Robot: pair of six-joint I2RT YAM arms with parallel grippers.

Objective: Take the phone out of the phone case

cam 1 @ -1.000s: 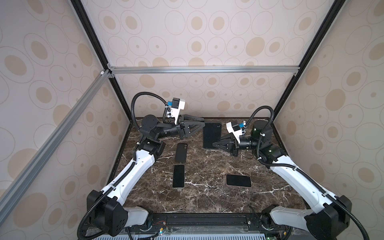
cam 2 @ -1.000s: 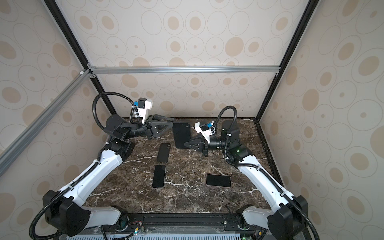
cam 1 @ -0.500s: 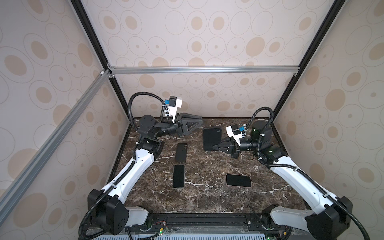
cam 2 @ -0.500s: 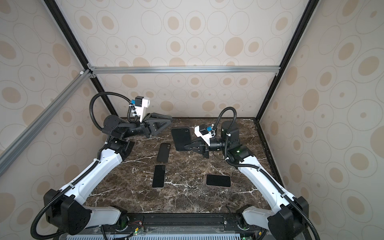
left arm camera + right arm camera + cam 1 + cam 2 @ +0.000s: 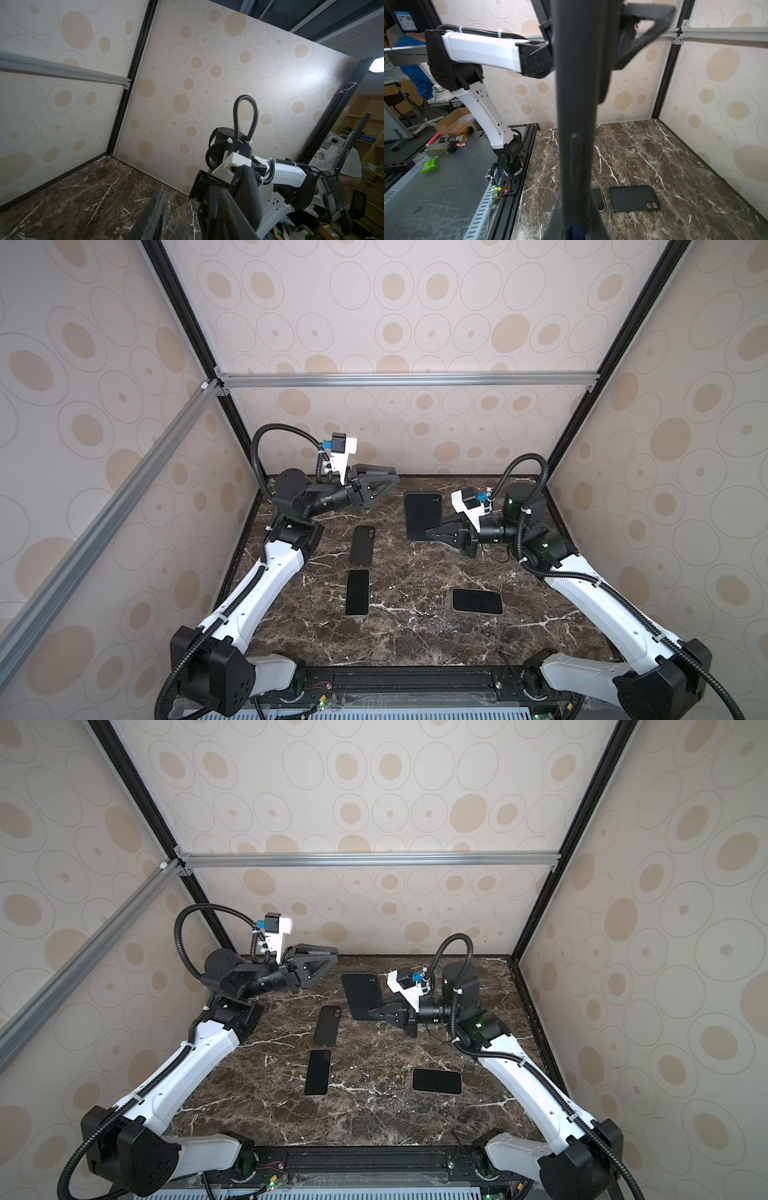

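Observation:
In both top views my right gripper (image 5: 429, 532) (image 5: 372, 1012) is shut on the lower edge of a black phone case (image 5: 422, 516) (image 5: 362, 995), holding it upright above the back of the table. The right wrist view shows the phone case (image 5: 577, 104) edge-on, with a side button groove. Whether the phone sits inside it I cannot tell. My left gripper (image 5: 395, 477) (image 5: 330, 961) hangs to the left of the case, apart from it. It is open, and in the left wrist view the left gripper (image 5: 187, 199) holds nothing between its fingers.
On the marble table (image 5: 415, 639) lie an empty black case (image 5: 362, 544) (image 5: 633, 198), a bare phone (image 5: 357, 592) in front of it, and another bare phone (image 5: 477, 601) front right. Patterned walls close in the back and both sides.
My left gripper has drawn back to the left, away from the held case, and its jaws stand a little wider. The right gripper has stayed nearly still with the case.

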